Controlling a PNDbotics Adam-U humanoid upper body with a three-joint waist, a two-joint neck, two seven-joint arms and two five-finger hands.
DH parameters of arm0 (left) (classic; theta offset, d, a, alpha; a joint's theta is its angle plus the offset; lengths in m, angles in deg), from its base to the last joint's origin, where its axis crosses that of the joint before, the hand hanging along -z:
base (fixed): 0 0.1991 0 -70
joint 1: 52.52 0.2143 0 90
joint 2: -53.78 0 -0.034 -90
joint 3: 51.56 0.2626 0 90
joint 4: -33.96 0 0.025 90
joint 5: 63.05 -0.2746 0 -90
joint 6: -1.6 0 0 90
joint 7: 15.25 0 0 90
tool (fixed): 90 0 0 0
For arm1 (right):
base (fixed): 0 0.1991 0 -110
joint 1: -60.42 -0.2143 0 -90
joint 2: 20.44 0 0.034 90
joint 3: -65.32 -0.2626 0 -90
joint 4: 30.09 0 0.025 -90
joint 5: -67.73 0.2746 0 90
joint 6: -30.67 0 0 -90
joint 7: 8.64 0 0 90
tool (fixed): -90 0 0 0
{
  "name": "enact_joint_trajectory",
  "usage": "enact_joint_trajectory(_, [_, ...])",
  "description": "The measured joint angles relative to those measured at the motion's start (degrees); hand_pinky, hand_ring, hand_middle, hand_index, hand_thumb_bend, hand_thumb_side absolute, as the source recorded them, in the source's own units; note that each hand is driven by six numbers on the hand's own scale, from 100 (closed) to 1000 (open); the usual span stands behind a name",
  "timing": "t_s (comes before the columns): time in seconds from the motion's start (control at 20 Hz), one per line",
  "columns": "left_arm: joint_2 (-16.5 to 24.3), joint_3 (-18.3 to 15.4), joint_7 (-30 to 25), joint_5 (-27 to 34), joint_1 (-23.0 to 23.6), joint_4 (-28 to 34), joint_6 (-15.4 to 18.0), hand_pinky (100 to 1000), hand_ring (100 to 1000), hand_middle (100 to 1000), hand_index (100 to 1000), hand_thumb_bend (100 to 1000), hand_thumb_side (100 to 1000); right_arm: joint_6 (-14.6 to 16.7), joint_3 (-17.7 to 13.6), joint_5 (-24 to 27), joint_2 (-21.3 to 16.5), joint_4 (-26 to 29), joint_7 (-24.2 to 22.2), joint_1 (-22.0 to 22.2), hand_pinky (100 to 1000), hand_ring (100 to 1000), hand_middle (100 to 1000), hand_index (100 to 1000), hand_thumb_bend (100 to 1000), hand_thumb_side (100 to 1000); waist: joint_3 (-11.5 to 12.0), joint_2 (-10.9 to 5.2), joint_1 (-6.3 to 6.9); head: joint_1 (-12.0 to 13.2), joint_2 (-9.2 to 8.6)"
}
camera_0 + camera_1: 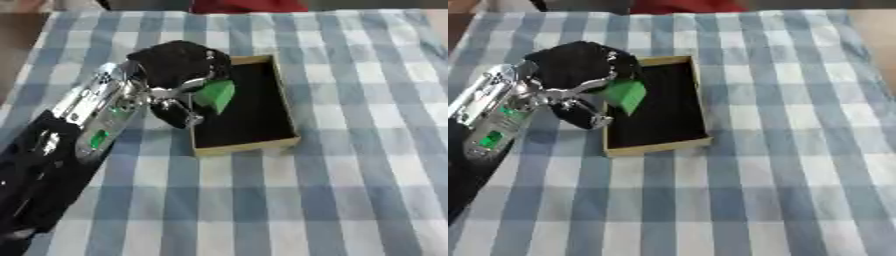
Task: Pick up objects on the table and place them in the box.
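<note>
Left hand (179, 75) hangs over the left side of the box (284, 142), its fingers curled round a green block (215, 95) that it pinches against the thumb. From the palm outward, the block juts toward the robot's right and slightly down, so that most of it sits above the dark floor of the box and not above the cloth. It looks wedge-like or slab-like, with a broad pale-green face turned up toward the camera; its long axis seems to run from upper right to lower left in the view, roughly along the long side of the box, though the fingers hide its upper end and its exact shape cannot be told. Whether it touches the floor of the box cannot be told either; it appears to be held just above it. The box is a shallow tan tray with a black lining, lying with its long side running away from the robot on a blue-and-white checked tablecloth (350, 200). No other loose object shows on the cloth, and nothing else lies inside the box, so by the look of it this block is the piece in hand and only its release is left. The right hand shows in neither view.
</note>
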Motion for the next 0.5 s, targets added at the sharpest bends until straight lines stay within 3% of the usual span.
enact_joint_trajectory(0.5, [-1.78,0.0,0.42,0.03,-0.82,-1.06,-0.45,665,745,741,835,222,124,-0.08,0.01,0.08,0.24,0.0,0.02,-0.02,781,736,746,790,100,1000,-0.2,0.87,-0.21,0.62,-0.28])
